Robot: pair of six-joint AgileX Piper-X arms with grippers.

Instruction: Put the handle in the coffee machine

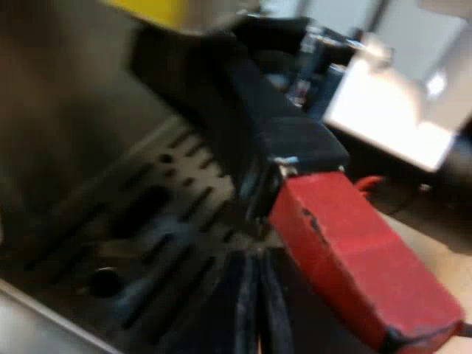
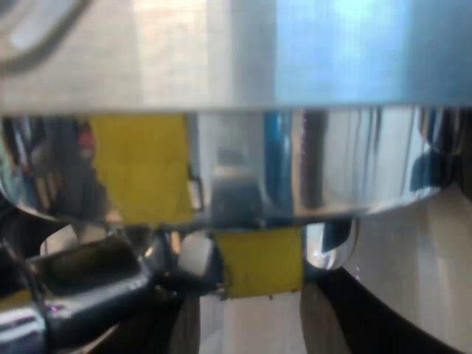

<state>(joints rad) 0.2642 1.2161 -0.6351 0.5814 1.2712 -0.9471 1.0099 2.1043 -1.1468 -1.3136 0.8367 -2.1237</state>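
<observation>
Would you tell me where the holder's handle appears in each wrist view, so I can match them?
Left wrist view: the handle, with its red end, slants over the slotted drip tray.
Right wrist view: probably its dark glossy neck, under the chrome ring.
Shared landmark: the machine's yellow patch.

The handle (image 1: 273, 125) slants across the space above the drip tray (image 1: 147, 214). Its red end (image 1: 354, 258) blocks the way just beside the left gripper (image 1: 257, 273), whose 2 fingers lie pressed together. Under the handle, a low gap is open over the tray's slotted top. The front wall (image 1: 66, 110) of the coffee machine closes that gap on the far side. In the right wrist view, a shiny metal body (image 2: 295, 162) with 2 yellow patches (image 2: 140, 169) stands very close, leaving only a narrow pale opening beneath it.
</observation>
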